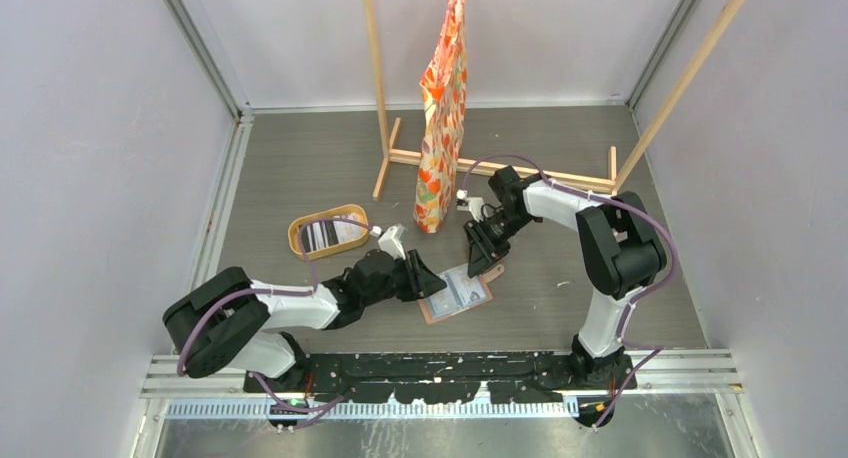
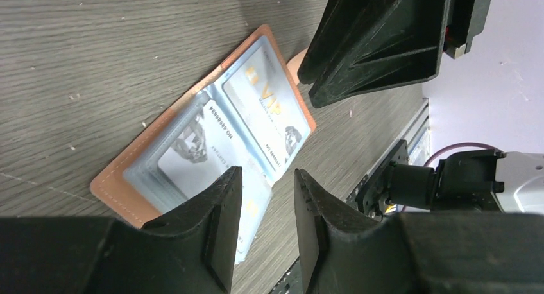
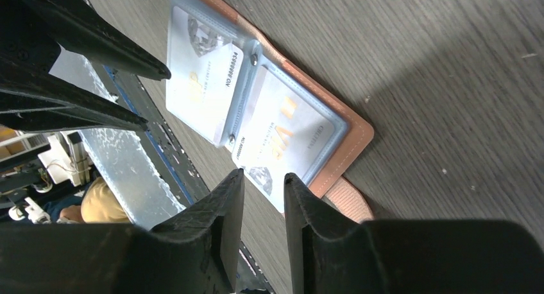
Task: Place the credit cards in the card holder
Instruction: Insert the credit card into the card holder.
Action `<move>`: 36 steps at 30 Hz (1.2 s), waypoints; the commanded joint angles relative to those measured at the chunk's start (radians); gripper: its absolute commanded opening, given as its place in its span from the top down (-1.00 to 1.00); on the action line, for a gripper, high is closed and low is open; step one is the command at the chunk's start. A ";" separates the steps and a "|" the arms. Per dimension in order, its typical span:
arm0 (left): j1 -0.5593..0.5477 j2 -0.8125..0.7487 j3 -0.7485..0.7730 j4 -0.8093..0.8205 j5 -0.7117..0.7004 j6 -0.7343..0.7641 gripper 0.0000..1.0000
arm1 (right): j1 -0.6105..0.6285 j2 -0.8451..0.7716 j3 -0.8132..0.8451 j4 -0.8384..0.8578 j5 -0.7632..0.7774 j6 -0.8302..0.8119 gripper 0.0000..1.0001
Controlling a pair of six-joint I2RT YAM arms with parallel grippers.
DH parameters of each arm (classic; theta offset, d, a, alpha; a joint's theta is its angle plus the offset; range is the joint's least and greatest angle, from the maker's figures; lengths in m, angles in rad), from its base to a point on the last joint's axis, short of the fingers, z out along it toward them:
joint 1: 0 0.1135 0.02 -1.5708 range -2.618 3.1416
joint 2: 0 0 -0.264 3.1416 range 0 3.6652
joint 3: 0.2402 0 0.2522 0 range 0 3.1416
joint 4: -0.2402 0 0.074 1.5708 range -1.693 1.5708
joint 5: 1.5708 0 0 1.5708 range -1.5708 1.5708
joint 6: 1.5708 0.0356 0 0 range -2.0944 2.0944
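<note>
Grey wood-grain table (image 1: 300, 168) is stretching between pale lilac walls, with a wooden rack (image 1: 373, 58) standing at the back and a patterned bag (image 1: 443, 108) hanging from it.

You are seeing the card holder (image 1: 455, 295) (image 2: 115, 185) (image 3: 356, 130) lying open and flat near the middle of the table, between your two grippers, with its blue-grey clear sleeves facing up. Two light credit cards are sitting in those sleeves. A VIP card (image 2: 266, 108) (image 3: 282, 130) is filling the page on the snap tab (image 3: 349, 201) side, and a numbered card (image 2: 199, 153) (image 3: 202, 76) is filling the other page.

Your left gripper (image 1: 425, 278) (image 2: 266, 181) is hovering low at the holder's left end. Its fingers are standing apart and gripping nothing. Your right gripper (image 1: 483, 258) (image 3: 263, 178) is hovering just above the tab end, with its fingers standing a little apart and holding nothing either.

Well off to the left, an oval yellow-rimmed tray (image 1: 292, 236) is holding more cards (image 1: 330, 234), some light and some dark. You cannot tell from this view how many are lying in it
</note>
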 commanded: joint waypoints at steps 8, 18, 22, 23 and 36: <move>-0.002 0.075 -0.021 0.161 -0.011 0.037 0.25 | -0.001 0.056 0.064 -0.031 0.058 0.052 0.26; -0.002 0.076 -0.011 0.095 -0.040 0.004 0.27 | -0.002 0.078 0.075 -0.044 0.061 0.052 0.24; -0.003 0.070 -0.006 0.060 -0.070 -0.003 0.29 | -0.002 0.081 0.077 -0.047 0.051 0.052 0.24; -0.002 0.071 -0.003 0.057 -0.070 -0.003 0.30 | -0.002 0.083 0.077 -0.049 0.047 0.052 0.24; -0.004 0.084 0.006 0.058 -0.057 -0.002 0.35 | -0.003 0.083 0.084 -0.063 -0.001 0.041 0.27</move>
